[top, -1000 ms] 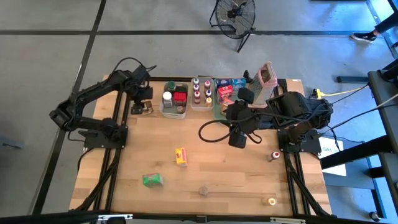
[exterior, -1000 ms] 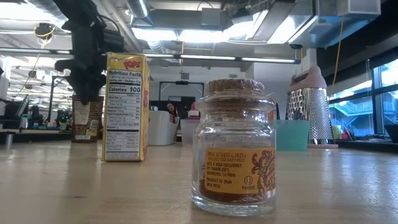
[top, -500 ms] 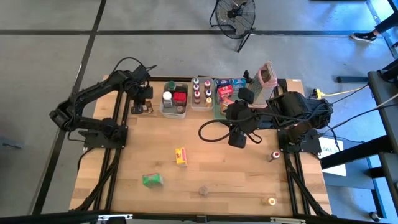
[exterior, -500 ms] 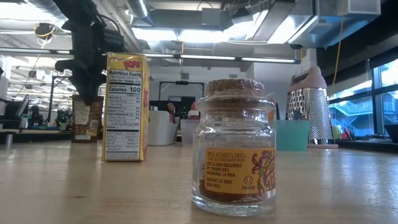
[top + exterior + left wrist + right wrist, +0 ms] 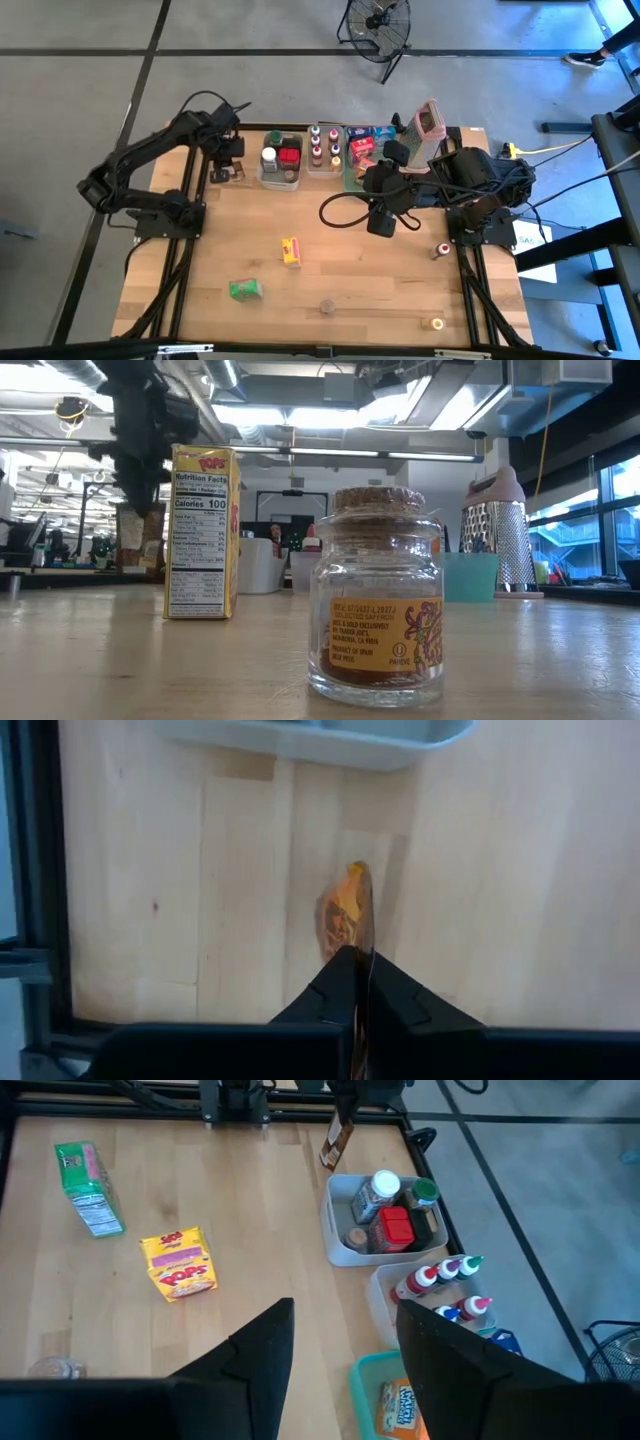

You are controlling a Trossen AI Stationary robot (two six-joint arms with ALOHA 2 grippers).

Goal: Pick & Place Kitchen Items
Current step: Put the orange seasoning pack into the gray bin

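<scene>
Spanning the frame — pale wooden table (image 5: 330, 270)

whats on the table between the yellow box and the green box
Nothing: in the high view the wood between the yellow box and the green box is bare, and the right wrist view agrees.

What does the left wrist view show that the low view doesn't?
Only the left wrist view: the left gripper with its fingers shut on a thin brown packet, edge-on above the table, near a clear tub's rim.
Only the low view: the cork-stoppered jar, yellow box and grater.
Both: the packet and the table.
</scene>
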